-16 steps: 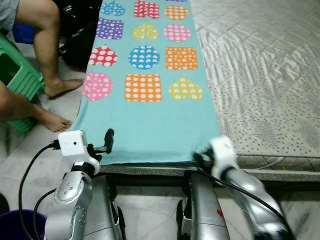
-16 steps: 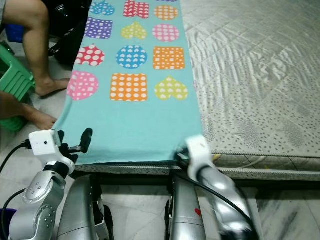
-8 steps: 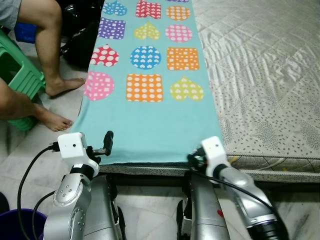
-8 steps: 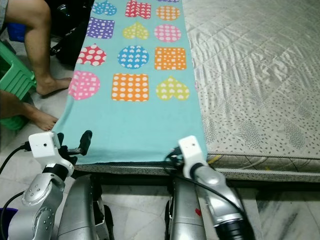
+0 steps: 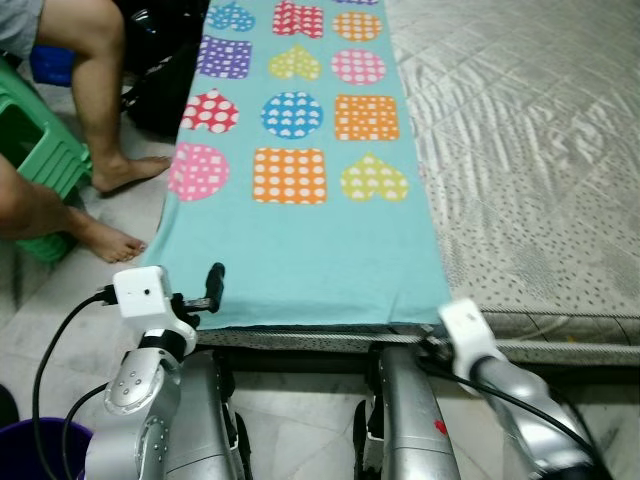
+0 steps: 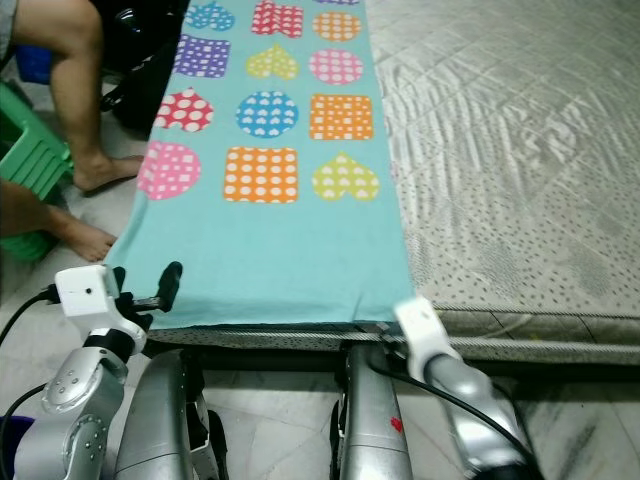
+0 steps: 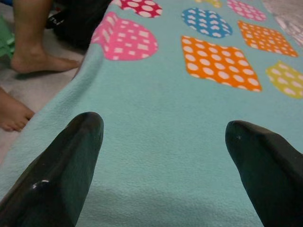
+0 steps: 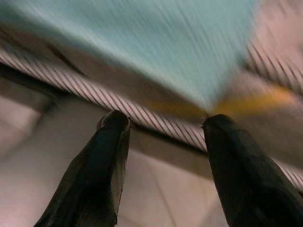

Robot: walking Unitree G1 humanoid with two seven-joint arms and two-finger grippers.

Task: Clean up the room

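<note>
Both grippers gaping empty: left gripper (image 7: 163, 142) hovering over teal blanket (image 5: 300, 240) near edge, right gripper (image 8: 163, 130) facing mattress (image 5: 520, 150) near side.

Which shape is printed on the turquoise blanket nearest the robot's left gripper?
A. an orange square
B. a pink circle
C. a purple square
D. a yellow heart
B: the pink circle is the print at the blanket's near left corner, closest to the left gripper, which hovers open at that edge.
</note>
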